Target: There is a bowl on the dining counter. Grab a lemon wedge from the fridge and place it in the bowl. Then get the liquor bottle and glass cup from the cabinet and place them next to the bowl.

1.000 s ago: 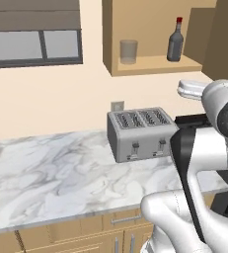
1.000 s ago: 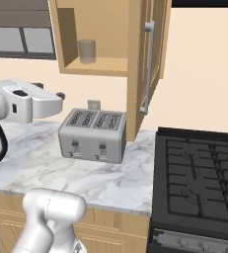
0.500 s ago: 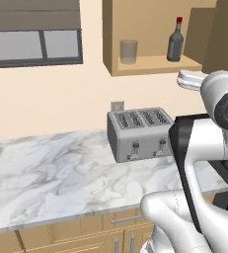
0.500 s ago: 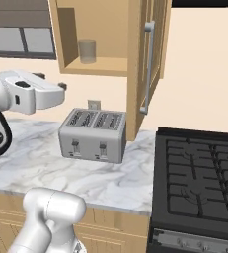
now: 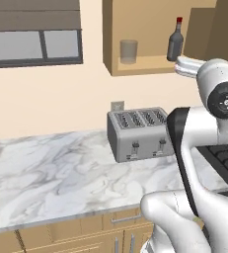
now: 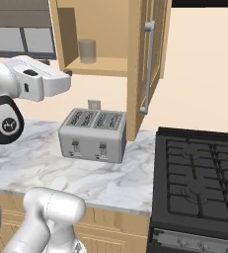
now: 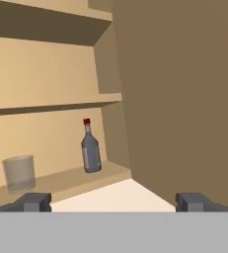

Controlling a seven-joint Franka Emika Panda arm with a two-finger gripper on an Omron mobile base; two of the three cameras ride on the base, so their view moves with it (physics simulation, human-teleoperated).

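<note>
Standing upright on the open cabinet's (image 7: pixel 56 59) lower shelf, the bottle (image 7: pixel 90 148) sits well right of the cup (image 7: pixel 19 172). Fingers (image 7: pixel 36 201) are spread wide, empty, below and short of the shelf. A toaster (image 5: pixel 139 133) rests on the worktop (image 5: pixel 51 173).

Tan cabinet (image 7: pixel 46 74), dark bottle (image 7: pixel 90 153) w/ red cap, grey cup (image 7: pixel 19 173).

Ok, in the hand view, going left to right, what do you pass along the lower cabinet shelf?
Glass cup → liquor bottle → the cabinet door, standing open on the right.
</note>
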